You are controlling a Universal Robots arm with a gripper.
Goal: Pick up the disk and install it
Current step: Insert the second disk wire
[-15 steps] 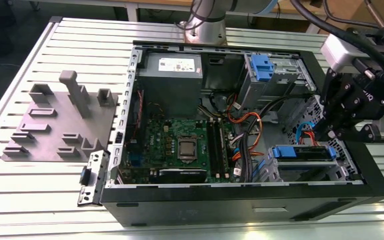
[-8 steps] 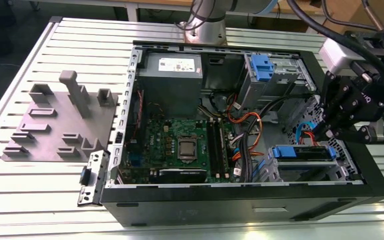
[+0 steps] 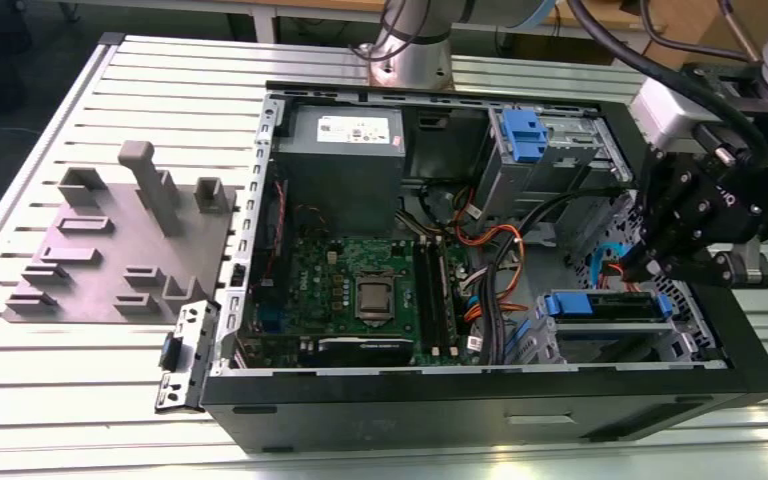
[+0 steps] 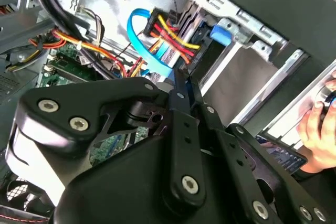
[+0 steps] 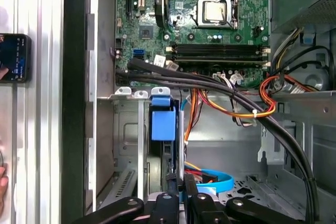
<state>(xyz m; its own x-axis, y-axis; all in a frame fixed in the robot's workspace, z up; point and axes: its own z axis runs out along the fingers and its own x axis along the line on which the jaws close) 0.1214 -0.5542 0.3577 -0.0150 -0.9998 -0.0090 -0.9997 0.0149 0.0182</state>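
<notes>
Where the hand (image 3: 638, 268) hangs: over the front corner of the computer case (image 3: 491, 375), just above the disk (image 3: 607, 305).
Hand state: nearly closed, most likely pinching something thin; cannot tell whether it is the disk.
Disk: inside the case, seated in a silver drive cage near the case's front wall, its blue carrier end (image 5: 163, 121) showing in the first wrist view.
Motherboard (image 3: 357, 280): on the case floor, beside the cage.
Case: lying open on the slotted table (image 3: 37, 380).
</notes>
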